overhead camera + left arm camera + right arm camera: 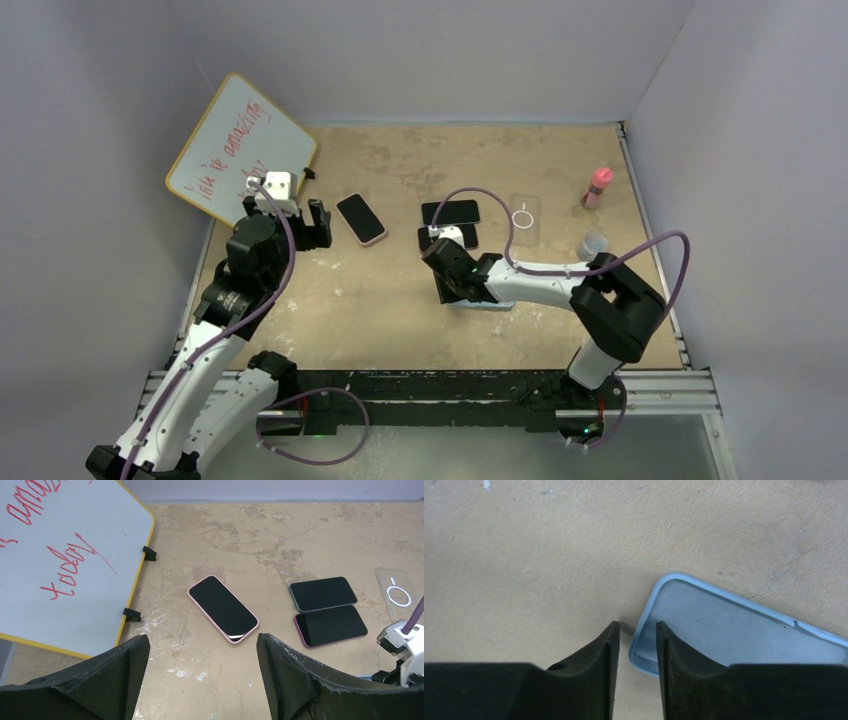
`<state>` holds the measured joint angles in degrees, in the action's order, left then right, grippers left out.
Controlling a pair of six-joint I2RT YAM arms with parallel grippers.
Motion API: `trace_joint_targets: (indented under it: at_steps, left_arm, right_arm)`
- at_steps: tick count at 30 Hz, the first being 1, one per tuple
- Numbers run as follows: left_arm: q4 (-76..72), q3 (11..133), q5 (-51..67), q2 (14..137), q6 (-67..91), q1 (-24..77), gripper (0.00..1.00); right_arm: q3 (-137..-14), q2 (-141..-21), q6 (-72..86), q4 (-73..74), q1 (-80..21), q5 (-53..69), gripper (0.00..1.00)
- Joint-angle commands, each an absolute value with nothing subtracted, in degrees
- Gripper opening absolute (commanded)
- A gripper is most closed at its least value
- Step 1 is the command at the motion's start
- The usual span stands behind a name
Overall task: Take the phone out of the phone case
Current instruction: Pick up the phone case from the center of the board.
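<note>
Near centre, the right gripper (636, 625) sits with fingers narrow astride the rim of an empty blue case (744, 635), grip uncertain; a square, deep pinch should hold. Farther left, the left gripper (202, 637) hangs wide to the left of the pink-cased phone (223, 608).

Top camera overlooks the whole table (380, 310); left wrist shares the pink-cased phone (361, 219), right wrist hugs the surface.
</note>
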<state>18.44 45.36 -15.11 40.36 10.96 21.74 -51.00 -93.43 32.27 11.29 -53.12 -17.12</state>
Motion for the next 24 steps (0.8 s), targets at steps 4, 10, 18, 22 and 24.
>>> trace_joint_targets:
  at_steps: [4, 10, 18, 22, 24]
  left_arm:
    - [16.5, 45.2, -14.1, 39.7, 11.6, 21.0, 0.81]
    - [16.4, 45.2, -13.7, 39.4, 11.6, 20.7, 0.81]
    - [16.6, 45.3, -14.3, 38.3, 11.3, 20.6, 0.81]
    - [16.6, 45.2, -14.1, 36.9, 11.2, 20.4, 0.81]
    - [16.4, 45.2, -13.8, 36.3, 11.2, 20.3, 0.81]
  right_arm:
    - [-53.0, -95.3, 33.4, 18.5, -53.0, -20.7, 0.09]
    - [-50.9, -89.1, 25.6, 21.9, -48.3, -21.6, 0.0]
    - [-49.7, -77.9, 11.8, 18.3, -37.3, -11.3, 0.0]
    - [-56.0, -81.2, 9.2, 25.2, -34.9, -18.4, 0.0]
    - [-57.2, -82.0, 12.0, 25.1, -31.5, -18.3, 0.0]
